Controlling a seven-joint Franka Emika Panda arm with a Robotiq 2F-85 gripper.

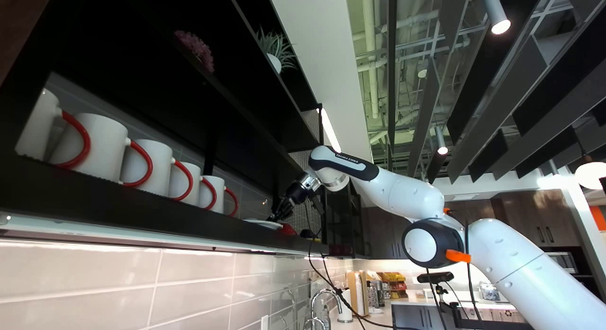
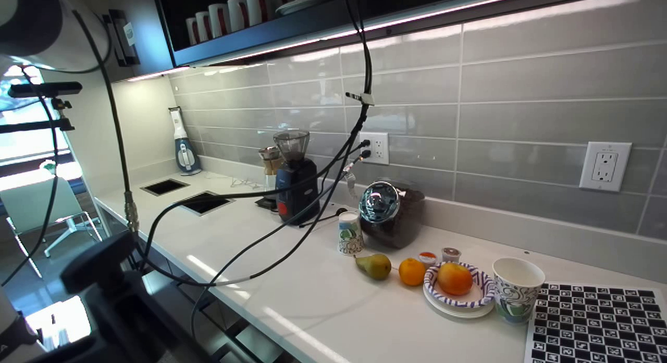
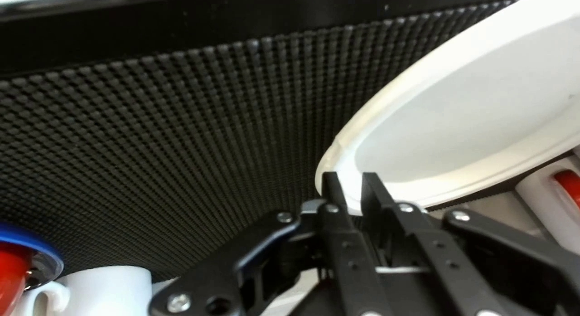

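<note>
Gripper (image 3: 348, 176), 1: jaws are standing narrowly apart, wrist-view 8 o'clock of wh. plate (image 3: 471, 103); blk. textured liner (image 3: 181, 139) is prob. preventing slips.

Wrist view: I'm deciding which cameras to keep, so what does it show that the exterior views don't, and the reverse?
Only the wrist view shows a blue rim at lower left, and shows clearly that the gripper stands open. Only the exterior views show the white arm and, in an exterior view, a pear. Shared: the white plate and white mugs.

All three views share the plate (image 3: 466, 103), the wrist view closest.
</note>
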